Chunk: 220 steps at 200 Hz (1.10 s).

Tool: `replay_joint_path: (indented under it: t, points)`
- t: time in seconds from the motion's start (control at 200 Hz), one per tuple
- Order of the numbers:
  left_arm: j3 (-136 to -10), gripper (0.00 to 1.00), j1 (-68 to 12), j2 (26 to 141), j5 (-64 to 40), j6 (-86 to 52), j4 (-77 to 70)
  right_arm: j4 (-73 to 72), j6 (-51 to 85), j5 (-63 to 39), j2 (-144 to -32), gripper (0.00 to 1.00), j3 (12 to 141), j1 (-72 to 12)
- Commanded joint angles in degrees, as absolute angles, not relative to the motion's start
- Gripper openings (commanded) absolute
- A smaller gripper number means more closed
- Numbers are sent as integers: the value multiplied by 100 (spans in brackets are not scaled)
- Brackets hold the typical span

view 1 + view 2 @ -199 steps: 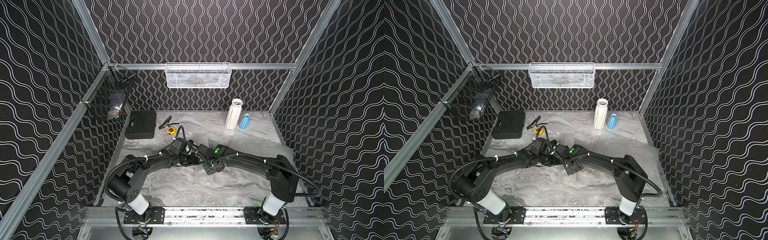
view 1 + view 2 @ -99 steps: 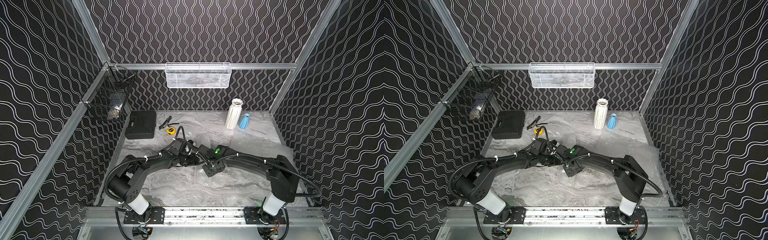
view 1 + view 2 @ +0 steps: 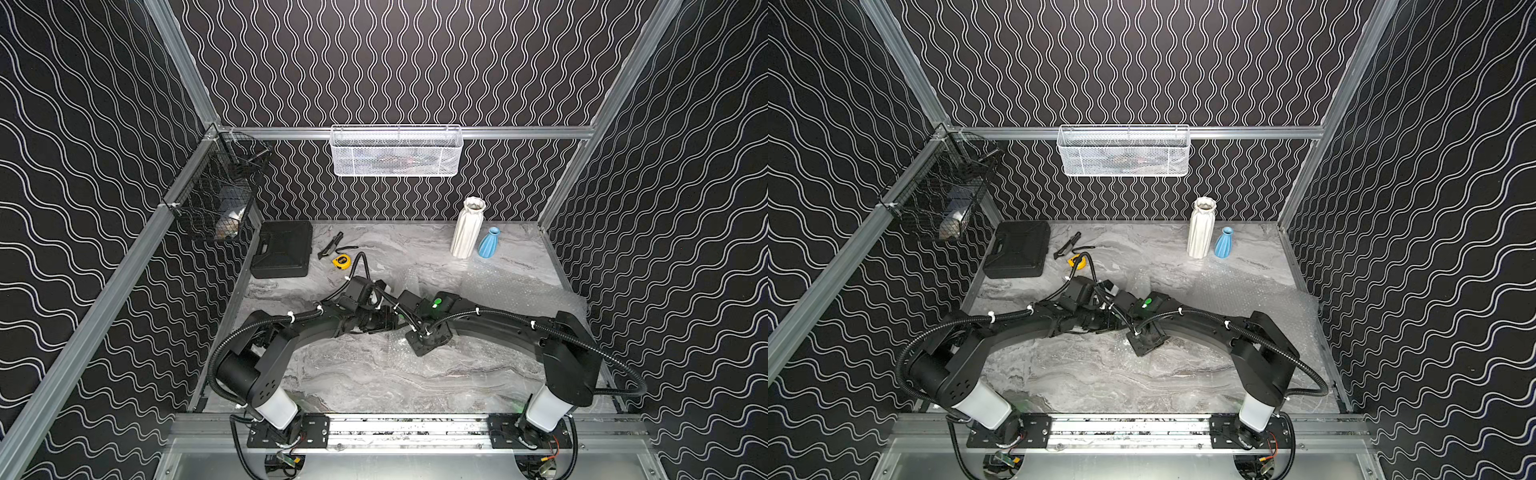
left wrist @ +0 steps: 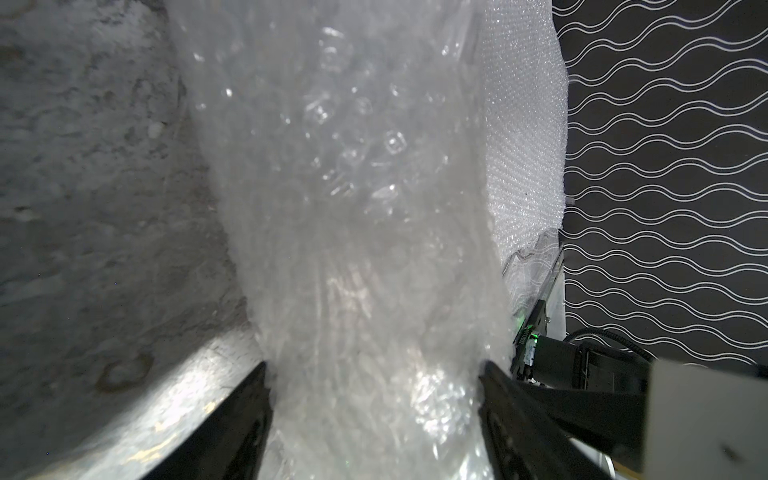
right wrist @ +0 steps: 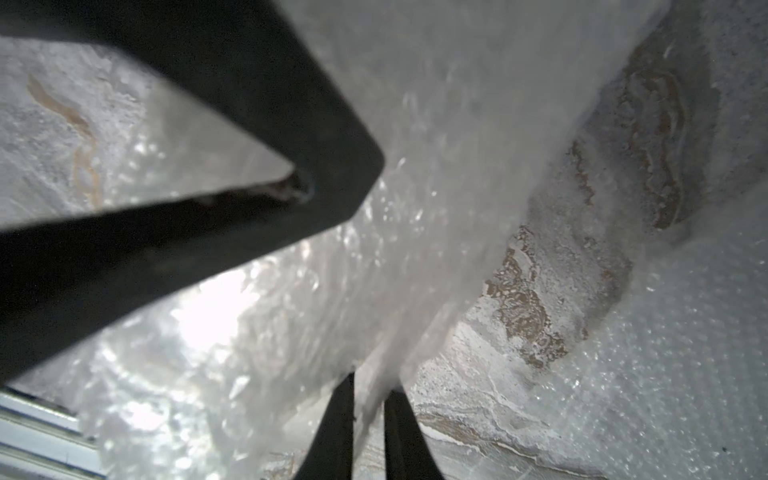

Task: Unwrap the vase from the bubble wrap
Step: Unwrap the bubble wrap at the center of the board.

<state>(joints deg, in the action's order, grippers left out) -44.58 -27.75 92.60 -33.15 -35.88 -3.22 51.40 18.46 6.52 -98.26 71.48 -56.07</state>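
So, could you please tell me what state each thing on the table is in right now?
bubble wrap bundle: rolled up, gripped.
left gripper: closed around the bundle.
right gripper: pinching the bundle's flap.
loose bubble wrap sheet: lying flat.
white vase: upright, bare.
blue vase: upright, bare.
black case: closed.

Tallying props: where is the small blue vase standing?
In both top views, the small blue vase stands upright near the far right corner of the marble table, just right of the tall white ribbed vase.
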Motion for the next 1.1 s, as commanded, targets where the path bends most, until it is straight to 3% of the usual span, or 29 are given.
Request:
replay_joint_path:
  t: [0.0,0.32,0.51,0.816,1.096]
  points:
    - [-4439,76,-2777,9304,-2751,-3462,315,5146,1453,118,-9793,15,7102,-5643]
    - [-4457,76,-2780,9277,-2764,-3410,395,5122,1437,243,-9762,16,7146,-5643]
    - [-4441,76,-2777,9187,-2795,-3418,426,5090,1626,560,-9722,33,7154,-5627]
    - [-4476,76,-2826,9070,-2902,-3411,539,4874,2086,940,-9600,48,7203,-5522]
    - [-4522,76,-2883,9029,-2877,-3367,644,4956,2336,1228,-9800,50,7423,-5362]
